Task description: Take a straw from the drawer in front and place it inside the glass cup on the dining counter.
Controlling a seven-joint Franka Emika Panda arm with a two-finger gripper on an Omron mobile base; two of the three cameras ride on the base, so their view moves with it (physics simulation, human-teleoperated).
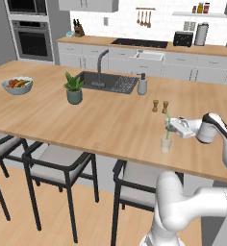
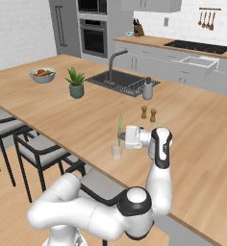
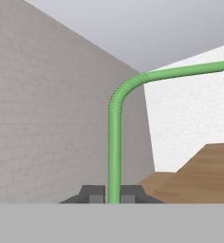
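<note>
My gripper (image 1: 171, 126) is shut on the bright green straw (image 1: 167, 124), holding it upright with its bent top leaning over. It hangs just above the small clear glass cup (image 1: 166, 144), which stands near the front edge of the light wooden dining counter (image 1: 86, 120). The straw's lower end reaches the cup's mouth. From the right base view the gripper (image 2: 122, 137) grips the straw (image 2: 119, 126) over the cup (image 2: 117, 151). In the hand view the straw (image 3: 115, 137) rises between the two dark fingertips (image 3: 92, 193). The drawer is open in the back counter.
Two small shakers (image 1: 160, 105) stand just behind the cup. Farther back are a grey soap dispenser (image 1: 142, 85), the black sink (image 1: 108, 81) with its tap, a potted plant (image 1: 74, 90) and a fruit bowl (image 1: 18, 85). Stools (image 1: 62, 163) line the counter's near side.
</note>
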